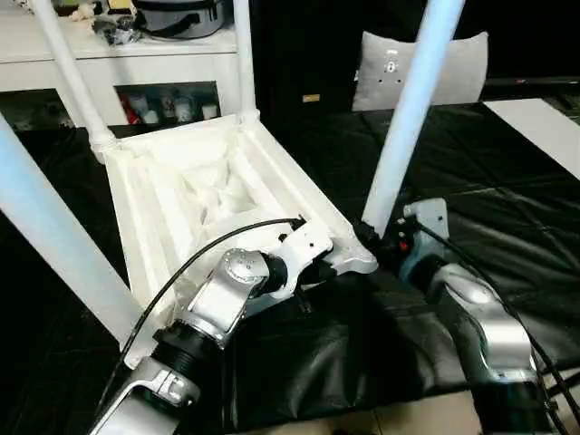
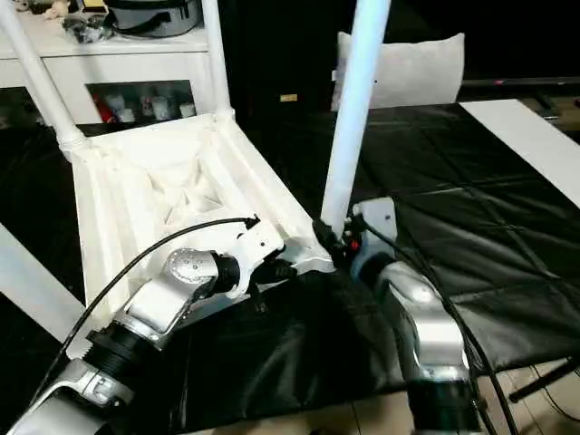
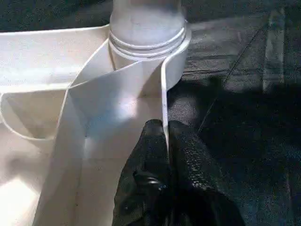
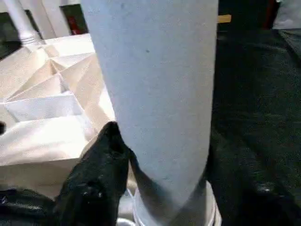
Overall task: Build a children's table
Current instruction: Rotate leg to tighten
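Standing nearly upright, the near-right leg point(image 1: 410, 118) rises from the corner socket point(image 3: 148, 35) of the upturned tabletop point(image 1: 195, 195), and its long axis runs up and slightly away from the robot. That is the relation the next move turns on. The right pincer point(image 1: 373, 237) sits at the very foot of this leg, just above the socket collar. In the right wrist view one black finger point(image 4: 96, 174) presses on the tube's side while the leg fills the gap ahead, so the jaws look wrapped around the base of the leg, held apart by its width.

The left pincer point(image 3: 165, 155) is closed on the thin outer rim point(image 3: 164, 101) of the tabletop, one finger on either face, just short of the same corner socket. It appears to brace the top while the right arm works the leg.

The tabletop lies underside up on black sheeting point(image 1: 507, 217) over a table, ribs showing, flat on the covered surface. Three other legs point(image 1: 243, 54) already stand in their sockets: two at the far corners and one at the near left.

In my judgement the right arm is the one to seat or twist this last leg, acting along the leg's axis, down into the socket. Any sideways push could lever the corner against the left pincer's hold.
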